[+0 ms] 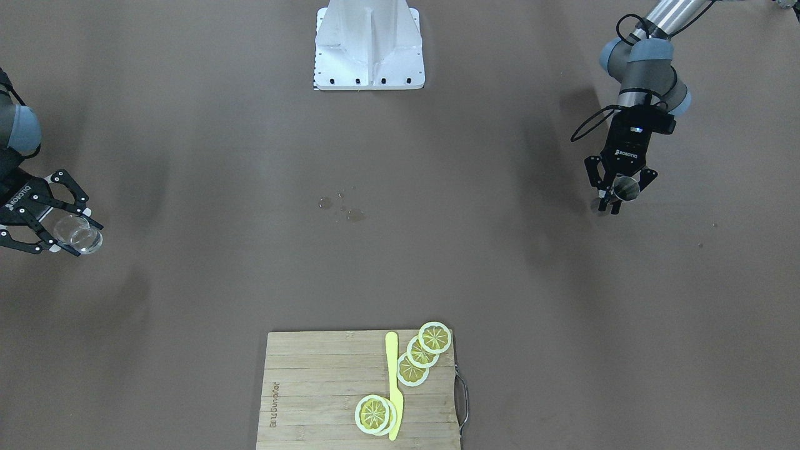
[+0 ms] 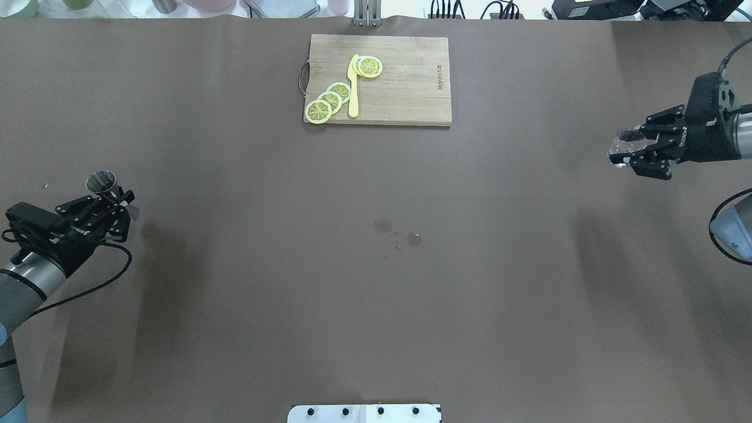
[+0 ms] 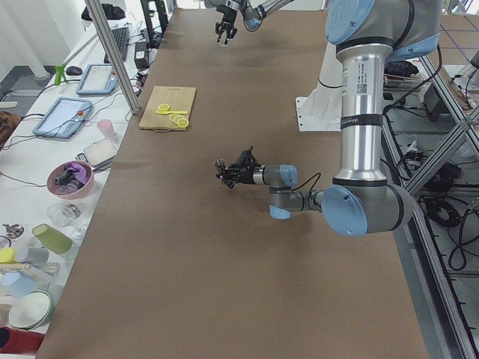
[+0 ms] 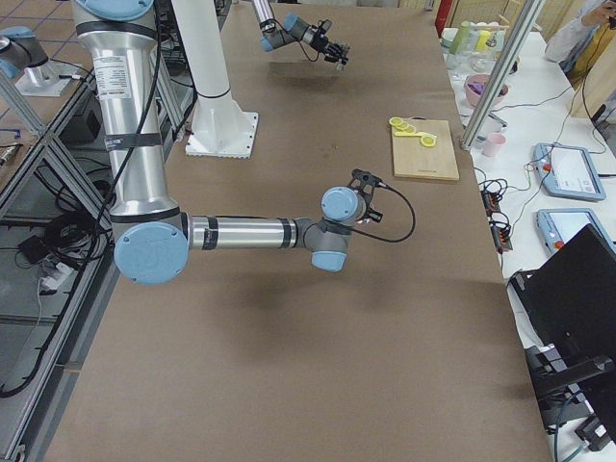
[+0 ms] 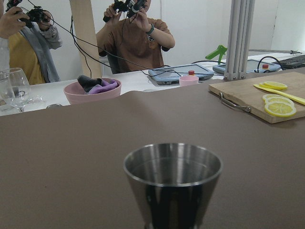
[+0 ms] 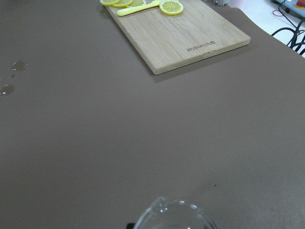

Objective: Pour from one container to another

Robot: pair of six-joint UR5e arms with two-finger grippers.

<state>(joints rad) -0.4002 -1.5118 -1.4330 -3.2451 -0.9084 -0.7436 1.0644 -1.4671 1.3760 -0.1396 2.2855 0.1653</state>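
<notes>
1. Overhead exterior view: the left gripper is near the left edge of the brown table. Its fingers are pinched on a small conical stainless-steel jigger, which is held upright with its mouth up.
2. The left wrist view looks into the jigger's open cup from just behind the rim. Whether it holds liquid cannot be told.
3. The right gripper is near the table's right edge, clamped around a small clear glass tumbler.
4. The two containers are well apart, at opposite ends of the table.
5. A cluster of wet droplets lies on the table around its middle, between the two grippers.
6. A rectangular wooden cutting board with a metal handle sits at the far edge, centred.
7. Yellow lemon slices lie on the board, three overlapping in a row and more stacked apart from them. A yellow plastic knife lies between the two groups.
</notes>
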